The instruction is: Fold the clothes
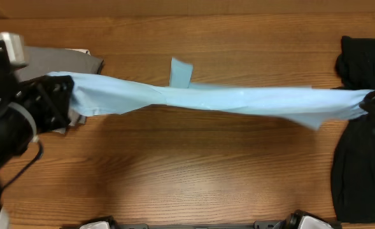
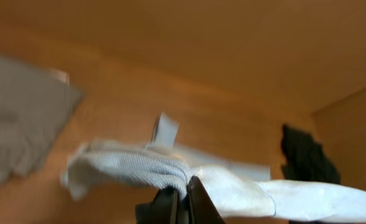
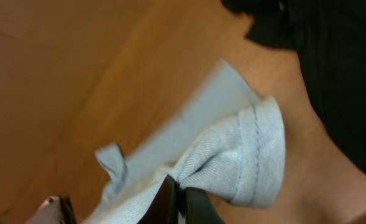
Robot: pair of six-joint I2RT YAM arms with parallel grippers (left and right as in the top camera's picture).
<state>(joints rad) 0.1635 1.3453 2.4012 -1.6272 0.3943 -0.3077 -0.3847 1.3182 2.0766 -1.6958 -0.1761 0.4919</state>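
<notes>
The clothes are one light blue T-shirt [image 1: 225, 100], pulled out into a long band above the table between both arms. My left gripper [image 1: 69, 98] is shut on its left end, where the cloth bunches over the fingers [image 2: 198, 199]. My right gripper [image 1: 370, 102] is shut on the right end at the frame's edge. In the right wrist view the hemmed edge of the shirt [image 3: 245, 158] fans out above the pinching fingers [image 3: 195, 202]. A small flap of the shirt [image 1: 181, 72] sticks up behind the band's middle.
A grey folded garment [image 1: 66, 62] lies at the back left, partly under my left arm. Black clothing [image 1: 362, 159] is piled along the right edge. The wooden table [image 1: 174, 172] spreads below the band.
</notes>
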